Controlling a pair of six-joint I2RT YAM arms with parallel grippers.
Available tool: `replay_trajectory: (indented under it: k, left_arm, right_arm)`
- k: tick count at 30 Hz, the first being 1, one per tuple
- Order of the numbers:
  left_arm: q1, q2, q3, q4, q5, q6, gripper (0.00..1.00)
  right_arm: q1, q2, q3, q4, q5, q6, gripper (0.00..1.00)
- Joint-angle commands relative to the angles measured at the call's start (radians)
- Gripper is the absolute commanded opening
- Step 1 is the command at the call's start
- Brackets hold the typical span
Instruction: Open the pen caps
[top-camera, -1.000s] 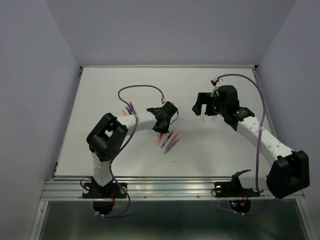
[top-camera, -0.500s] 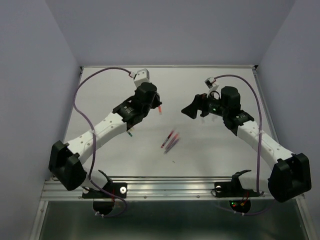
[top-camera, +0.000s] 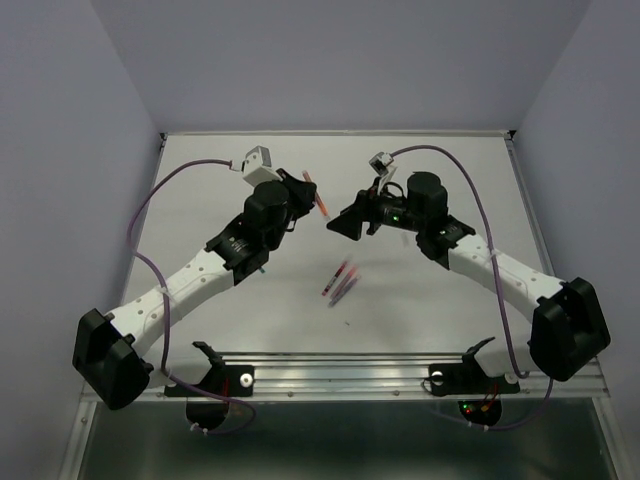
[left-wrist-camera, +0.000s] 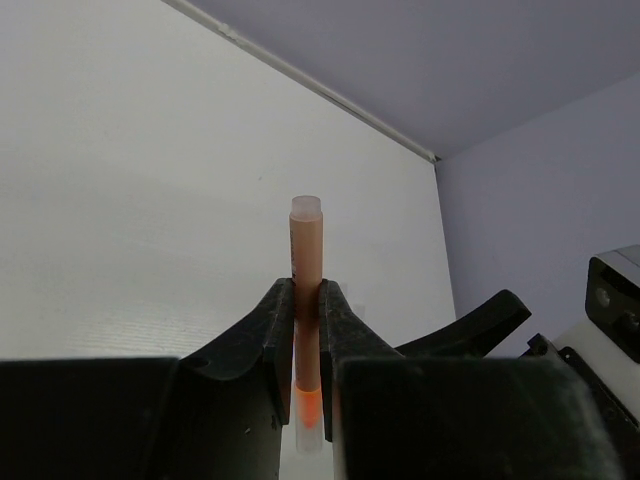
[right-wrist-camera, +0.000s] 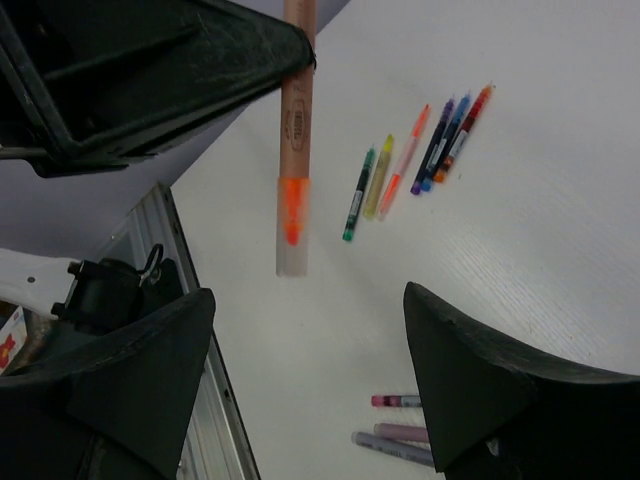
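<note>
Early days in this job, by the look of it. Starting left of the orange pen (left-wrist-camera: 306, 245), a row of six pens (right-wrist-camera: 405, 160) lies on the table (top-camera: 420, 290), all apparently capped, though they are too small to be sure. Two loose caps show on the table at the right. Three more pens (right-wrist-camera: 398, 432) lie on the table below the orange pen. So I judge two pens are opened already, and about eight caps remain.

Now the action. The left arm (top-camera: 190, 280) stretches up and inward from its base, wrist lifted off the table. The left gripper (left-wrist-camera: 307, 300) is clamped tight round the orange pen's barrel, holding it in the air. The clear cap (right-wrist-camera: 291, 235), orange tip showing through it, is still seated on the pen's free end and juts out toward the right.

Right of the pen, the right arm (top-camera: 490, 265) reaches in high, its wrist aimed straight at that cap. The right gripper (right-wrist-camera: 309, 293) stands wide apart and holds nothing, its fingers flanking the space just beyond the cap without touching it. The next move looks like a pinch and a pull.
</note>
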Motion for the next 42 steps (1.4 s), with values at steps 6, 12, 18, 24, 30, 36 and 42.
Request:
replay_trajectory:
  k: [6, 12, 18, 24, 30, 36, 42]
  left_arm:
    - [-0.007, -0.038, -0.023, 0.116, -0.006, -0.056, 0.0]
    - [-0.007, -0.035, -0.025, 0.131, 0.008, -0.072, 0.0]
    - [-0.007, -0.029, -0.025, 0.131, 0.008, -0.066, 0.0]
    - [-0.006, -0.007, 0.001, 0.116, -0.047, -0.039, 0.0]
    - [0.08, 0.023, 0.055, 0.129, -0.081, 0.009, 0.0]
    - [0.197, 0.033, 0.081, 0.168, -0.051, -0.005, 0.0]
    - [0.247, 0.034, 0.104, 0.151, -0.077, -0.052, 0.0]
  right_arm:
    - [0.051, 0.075, 0.125, 0.126, 0.007, 0.024, 0.61]
    - [0.051, 0.107, 0.153, 0.126, 0.01, 0.033, 0.42]
    - [0.06, 0.112, 0.151, 0.138, 0.0, 0.041, 0.15]
    - [0.06, 0.073, 0.092, 0.125, 0.016, 0.027, 0.01]
    - [0.06, -0.051, -0.03, 0.028, 0.053, -0.008, 0.01]
    - [0.06, -0.164, -0.162, 0.002, 0.069, 0.03, 0.01]
    - [0.06, -0.194, -0.218, -0.02, 0.072, 0.045, 0.01]
